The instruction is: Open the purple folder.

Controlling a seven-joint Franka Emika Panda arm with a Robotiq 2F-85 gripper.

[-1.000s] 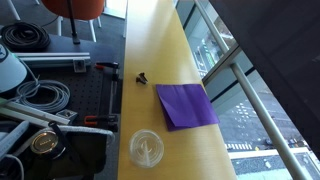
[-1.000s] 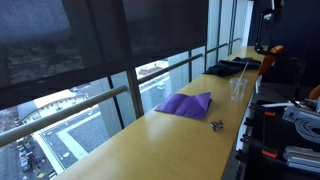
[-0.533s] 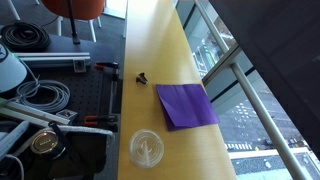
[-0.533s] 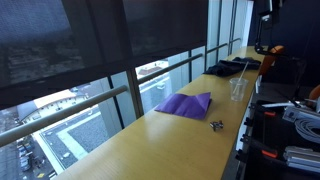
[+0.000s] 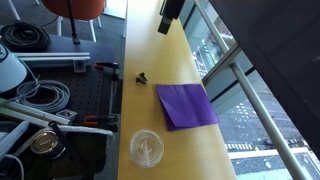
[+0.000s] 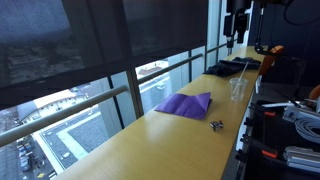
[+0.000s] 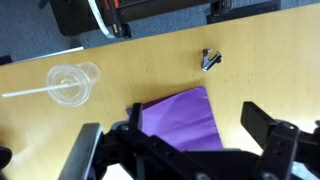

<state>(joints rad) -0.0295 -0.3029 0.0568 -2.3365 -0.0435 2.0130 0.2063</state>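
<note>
Writing: too small or blurred for reading in any view.
Task item: purple folder lying flat and closed on the yellow wooden counter, violet cover facing up.
Position: sitting on the window side of the counter, one side running close to that edge; showing also in an exterior view and in the wrist view.
Orientation: edges lying slightly skewed to the counter's edges; long axis appearing to run along the counter's length, though not certain from these angles.
Gripper: gripper hanging high above the counter, well apart from the folder and touching nothing.
Fingers: fingers standing wide apart in the wrist view, holding nothing, with the folder showing below and between them.
Neighbours: clear plastic cup with a straw standing near one end of the folder; small black staple remover lying near the other end, towards the equipment-side edge; both apart from the folder.
Open room: only air between the folder and the gripper.
Limits: window railing running just beyond the counter's window-side edge; cables crowding the bench on the opposite side.
</note>
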